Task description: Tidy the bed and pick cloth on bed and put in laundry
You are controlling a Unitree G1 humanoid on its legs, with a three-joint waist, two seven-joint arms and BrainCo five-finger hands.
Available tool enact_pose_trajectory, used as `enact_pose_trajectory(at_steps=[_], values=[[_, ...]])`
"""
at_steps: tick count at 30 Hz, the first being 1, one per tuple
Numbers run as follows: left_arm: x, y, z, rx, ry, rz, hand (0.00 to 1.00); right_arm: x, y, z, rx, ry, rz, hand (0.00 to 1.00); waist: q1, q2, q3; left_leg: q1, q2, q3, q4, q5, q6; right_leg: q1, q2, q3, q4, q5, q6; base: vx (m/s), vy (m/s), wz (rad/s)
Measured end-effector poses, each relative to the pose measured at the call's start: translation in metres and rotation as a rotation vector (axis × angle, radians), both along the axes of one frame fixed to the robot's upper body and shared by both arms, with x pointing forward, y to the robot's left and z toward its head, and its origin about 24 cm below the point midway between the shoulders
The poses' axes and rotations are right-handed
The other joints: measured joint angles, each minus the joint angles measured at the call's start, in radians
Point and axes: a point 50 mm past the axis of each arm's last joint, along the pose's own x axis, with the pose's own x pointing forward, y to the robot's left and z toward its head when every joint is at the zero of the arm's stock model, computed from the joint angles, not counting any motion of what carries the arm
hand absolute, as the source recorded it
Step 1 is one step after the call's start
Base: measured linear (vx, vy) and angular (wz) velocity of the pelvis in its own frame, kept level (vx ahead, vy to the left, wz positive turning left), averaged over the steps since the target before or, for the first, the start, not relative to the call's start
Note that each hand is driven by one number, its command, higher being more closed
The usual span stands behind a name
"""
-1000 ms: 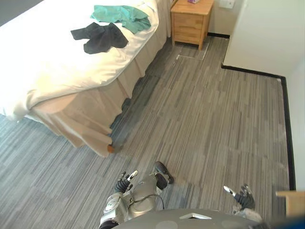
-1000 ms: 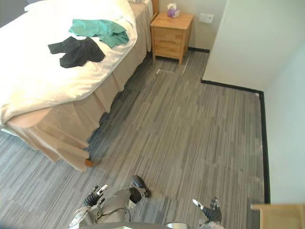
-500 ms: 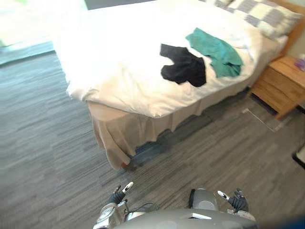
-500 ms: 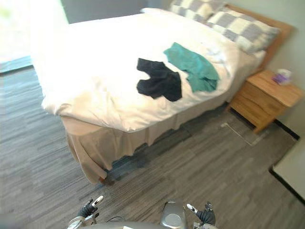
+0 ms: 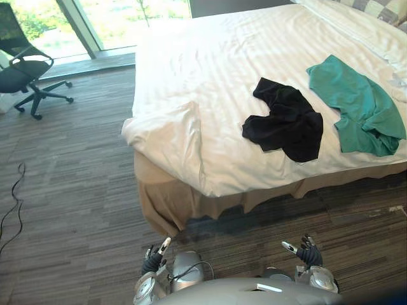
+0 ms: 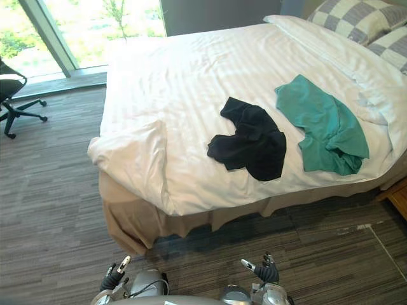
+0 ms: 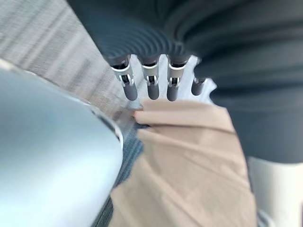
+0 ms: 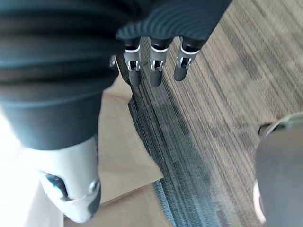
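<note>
The bed point(image 5: 210, 70) lies ahead under a white cover, its near corner turned toward the robot; one flap of the cover point(image 5: 172, 136) is folded over at that corner and hangs down the side; a tan skirt point(image 5: 166, 204) drops from under it to the floor point(image 5: 70, 184); the black cloth point(image 5: 284, 126) lies crumpled on the cover near the bed's near edge, right of the folded flap; the green cloth point(image 5: 356, 105) lies spread just beside it, further right and toward the head of the bed, the two close but with a strip of white between them; checked pillows point(image 6: 356, 19) sit at the far right end; both cloths are on the bed and in neither hand; the left hand point(image 5: 153, 259) hangs low at the robot's left, over the floor in front of the bed corner, well apart from the cloths; its fingers point(image 7: 152, 87) are straight and spread in a row, holding nothing, with the tan skirt showing past them; the right hand point(image 5: 308, 255) hangs low at the robot's right, also over the floor short of the bed; its fingers point(image 8: 155, 73) are likewise straight and empty, pointing at the striped floor beside the skirt; a black chair point(image 5: 25, 67) stands at the far left by the window point(image 5: 114, 19).
</note>
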Motion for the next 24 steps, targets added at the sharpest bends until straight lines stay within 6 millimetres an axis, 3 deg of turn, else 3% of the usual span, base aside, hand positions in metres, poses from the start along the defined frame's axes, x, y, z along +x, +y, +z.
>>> enact_pose_trajectory(at_steps=[1, 2, 5, 10, 16, 20, 24], values=[[0.004, -0.003, 0.0, -0.002, -0.006, -0.025, 0.0, -0.001, -0.002, 0.0, 0.0, 0.006, -0.014, 0.0, -0.001, 0.002, -0.006, 0.022, -0.019, 0.014, -0.085, 0.003, 0.004, 0.0, -0.004, -0.002, -0.003, -0.004, 0.016, 0.39, 0.154, 0.32], [0.009, 0.001, 0.002, 0.018, -0.013, -0.058, 0.0, -0.004, 0.0, -0.002, 0.014, 0.02, -0.035, 0.0, -0.005, -0.024, -0.018, 0.073, -0.069, 0.028, -0.208, 0.021, 0.013, 0.003, -0.028, -0.019, -0.02, 0.005, 0.034, 0.32, 0.141, 0.43], [0.005, 0.008, 0.001, 0.031, 0.002, -0.089, 0.0, -0.012, 0.01, -0.008, 0.047, 0.059, -0.048, 0.0, 0.007, -0.072, -0.035, 0.117, -0.118, 0.051, -0.316, 0.054, 0.01, 0.02, -0.06, -0.025, -0.061, 0.025, 0.062, 0.23, 0.112, 0.19], [0.002, 0.005, -0.001, 0.011, 0.02, -0.133, 0.0, -0.016, 0.009, -0.009, 0.018, 0.08, -0.054, 0.0, 0.007, -0.071, -0.042, 0.228, -0.142, 0.072, -0.405, 0.087, -0.001, 0.079, -0.07, -0.018, -0.06, 0.047, 0.076, 0.13, -0.003, -0.06], [0.002, -0.001, -0.004, -0.001, 0.053, -0.219, 0.0, -0.019, 0.003, -0.01, -0.013, 0.098, -0.069, 0.0, -0.019, -0.056, -0.05, 0.265, -0.145, 0.072, -0.535, 0.14, -0.001, 0.017, -0.056, -0.018, 0.006, 0.058, 0.073, 0.02, -0.04, -0.06], [0.004, 0.001, -0.004, 0.008, 0.067, -0.252, 0.0, -0.019, 0.005, -0.009, -0.027, 0.082, -0.044, 0.0, -0.022, -0.071, -0.044, 0.276, -0.151, 0.069, -0.552, 0.14, -0.001, 0.012, -0.059, -0.018, 0.018, 0.066, 0.071, 0.0, 0.015, 0.01], [0.0, 0.006, -0.006, -0.013, 0.1, -0.165, 0.0, -0.018, 0.009, -0.009, -0.035, 0.079, -0.008, 0.0, -0.022, -0.077, -0.039, 0.273, -0.165, 0.045, -0.568, 0.151, 0.011, 0.032, -0.058, -0.027, -0.051, 0.113, 0.083, -0.04, 0.036, 0.01]])
